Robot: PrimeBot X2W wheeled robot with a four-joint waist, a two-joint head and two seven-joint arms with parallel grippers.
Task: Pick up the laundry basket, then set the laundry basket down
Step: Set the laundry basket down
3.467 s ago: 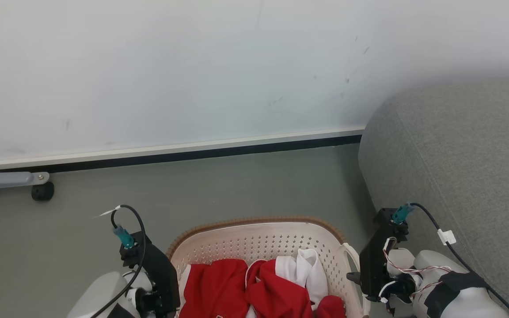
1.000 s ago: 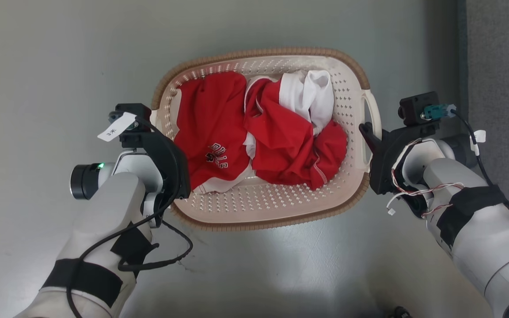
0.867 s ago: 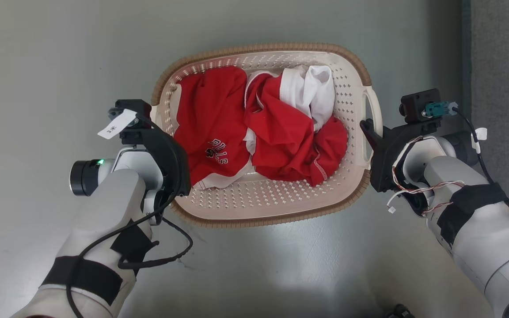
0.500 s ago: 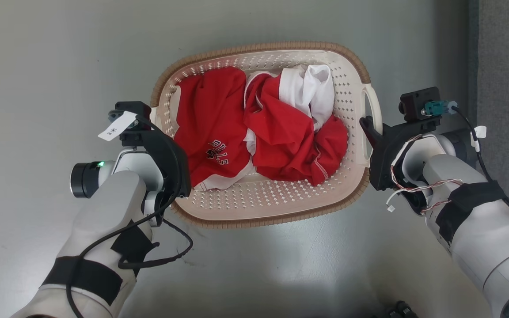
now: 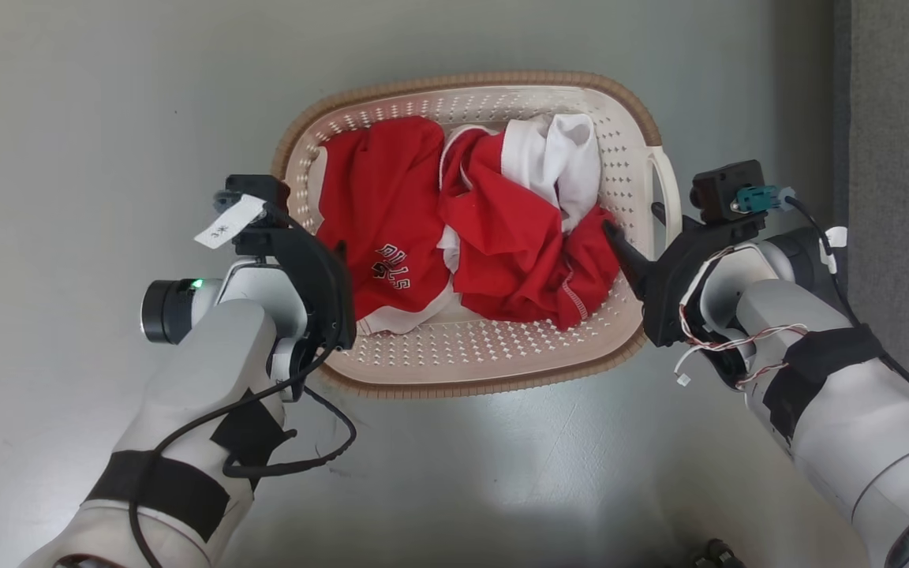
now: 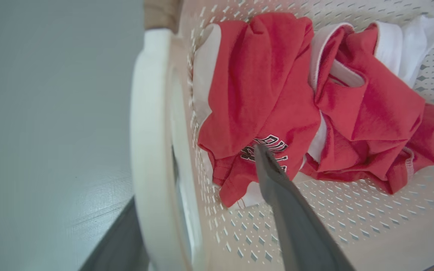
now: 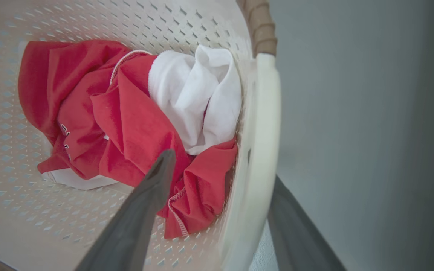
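While the cream-white perforated plastic laundry basket [image 5: 486,356], brown woven-look rim, sits on grey floor [image 5: 107,118], left tool [image 6: 194,173] and right tool [image 5: 632,219] stand spread astride its white handles [image 5: 671,197]; open floor beyond left edge.

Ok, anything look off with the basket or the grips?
Nothing stands out. The laundry basket looks intact, the clothes lie inside it, and the left gripper and right gripper each straddle a side handle, open.

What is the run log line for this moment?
left gripper: open, straddling left handle | right gripper: open, straddling right handle | laundry basket: on floor, already lifted and set back down
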